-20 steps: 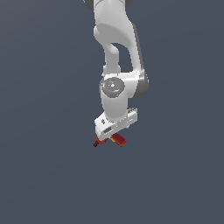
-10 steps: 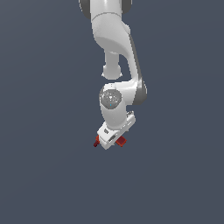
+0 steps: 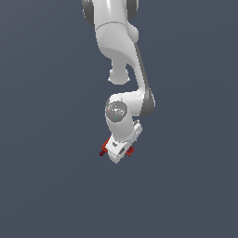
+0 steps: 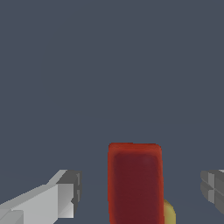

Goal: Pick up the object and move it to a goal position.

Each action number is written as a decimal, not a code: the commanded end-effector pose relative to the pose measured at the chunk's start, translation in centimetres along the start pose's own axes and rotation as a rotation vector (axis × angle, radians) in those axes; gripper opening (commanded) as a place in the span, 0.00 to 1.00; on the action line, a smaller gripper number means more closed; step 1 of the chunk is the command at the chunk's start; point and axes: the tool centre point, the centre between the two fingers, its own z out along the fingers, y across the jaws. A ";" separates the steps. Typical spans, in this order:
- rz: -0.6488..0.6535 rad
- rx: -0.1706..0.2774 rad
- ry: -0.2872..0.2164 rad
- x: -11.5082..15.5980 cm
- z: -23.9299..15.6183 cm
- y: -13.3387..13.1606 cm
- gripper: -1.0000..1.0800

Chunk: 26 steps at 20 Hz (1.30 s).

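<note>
Straddling the red drill (image 4: 134, 183), the claw (image 4: 140, 192) stands wide, one finger (image 4: 65, 194) on each side and clear of it, not yet gripping; a yellowish patch (image 4: 169, 213) shows at the drill's base; in the exterior view the drill (image 3: 129, 150) peeks out on both sides beneath the white claw (image 3: 116, 153), low under the bent arm (image 3: 125, 69); closing off-centre could likely nudge the drill askew, or pinch only an edge so it slips.

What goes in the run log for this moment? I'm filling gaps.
phase: approach | gripper: open, fingers either side of red drill, not touching | drill: not yet grasped
</note>
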 end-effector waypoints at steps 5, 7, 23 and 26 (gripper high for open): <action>-0.028 0.005 0.006 0.1 0.4 0.0 1.00; -0.024 0.005 0.005 0.1 0.4 0.0 1.00; -0.028 0.005 0.006 0.1 3.4 0.0 0.00; -0.028 0.005 0.006 0.1 3.4 0.0 0.00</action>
